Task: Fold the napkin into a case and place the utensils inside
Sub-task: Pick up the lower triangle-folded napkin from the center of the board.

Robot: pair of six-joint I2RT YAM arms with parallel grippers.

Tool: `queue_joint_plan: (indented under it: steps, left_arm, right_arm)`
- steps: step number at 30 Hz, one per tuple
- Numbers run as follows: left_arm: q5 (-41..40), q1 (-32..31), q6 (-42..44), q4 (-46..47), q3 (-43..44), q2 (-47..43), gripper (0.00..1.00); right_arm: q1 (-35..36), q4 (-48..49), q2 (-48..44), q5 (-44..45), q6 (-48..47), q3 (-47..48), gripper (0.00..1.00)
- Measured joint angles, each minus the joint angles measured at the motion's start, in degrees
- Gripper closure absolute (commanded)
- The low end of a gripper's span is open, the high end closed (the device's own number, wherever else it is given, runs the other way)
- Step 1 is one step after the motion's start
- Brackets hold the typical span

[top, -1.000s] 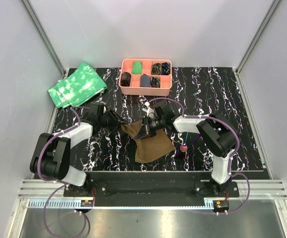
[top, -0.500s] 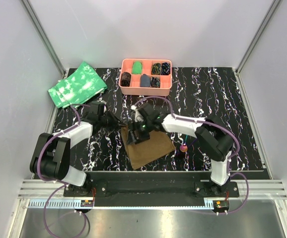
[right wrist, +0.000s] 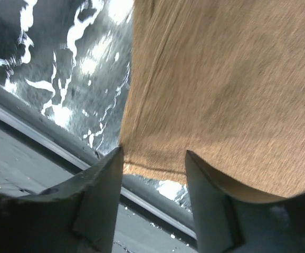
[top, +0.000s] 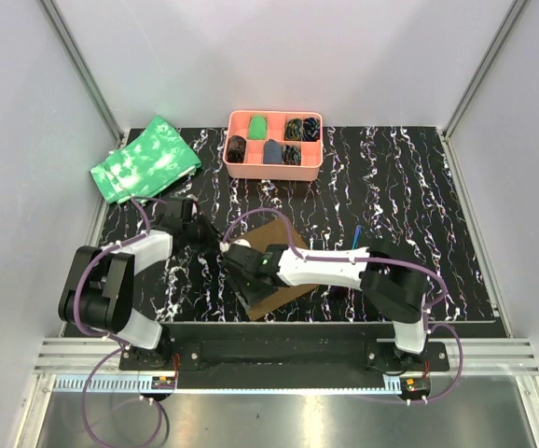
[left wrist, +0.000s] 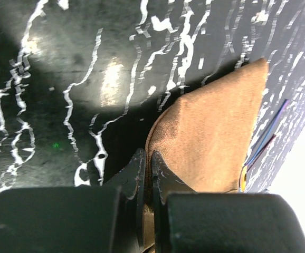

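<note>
The brown napkin (top: 271, 235) lies flat on the black marbled table, with the right forearm across its middle. My left gripper (top: 215, 245) is at its left corner; in the left wrist view the gripper (left wrist: 147, 158) is shut on the napkin (left wrist: 216, 137) there. My right gripper (top: 249, 280) hovers over the cloth's near left part. In the right wrist view its jaws (right wrist: 153, 163) stand open just above the napkin's (right wrist: 221, 79) near edge, nothing between them. Slim blue and purple utensils (left wrist: 268, 134) lie beyond the napkin; one blue stem (top: 358, 231) shows from the top.
A pink compartment tray (top: 274, 170) with small items stands at the back centre. Green mottled cloths (top: 145, 159) lie at the back left. The table's near metal edge (right wrist: 47, 137) runs just below the right gripper.
The right gripper let go of the bunched napkin and swept nearer over it. The left gripper closed on the napkin's left corner. The cloth now lies flat.
</note>
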Motion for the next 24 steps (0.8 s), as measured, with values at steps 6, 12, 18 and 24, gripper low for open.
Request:
queue_joint_plan:
  steps: [6, 12, 18, 24]
  left_arm:
    - [0.04, 0.15, 0.17, 0.87, -0.46, 0.72, 1.00]
    - [0.04, 0.57, 0.17, 1.55, -1.01, 1.36, 1.00]
    - [0.26, 1.46, 0.17, 1.51, -1.42, 1.64, 1.00]
    - [1.01, 2.54, 0.61, 1.51, -1.44, 2.38, 1.00]
  right_arm:
    - [3.58, -2.32, 0.94, 4.09, 0.00, 1.62, 0.46]
    - [4.26, -2.62, 3.50, 4.70, -0.24, 2.67, 0.43]
    - [5.31, -2.99, 4.90, 5.68, -1.14, 3.54, 0.41]
    - [5.97, -2.47, 4.92, 5.90, -1.97, 3.32, 0.34]
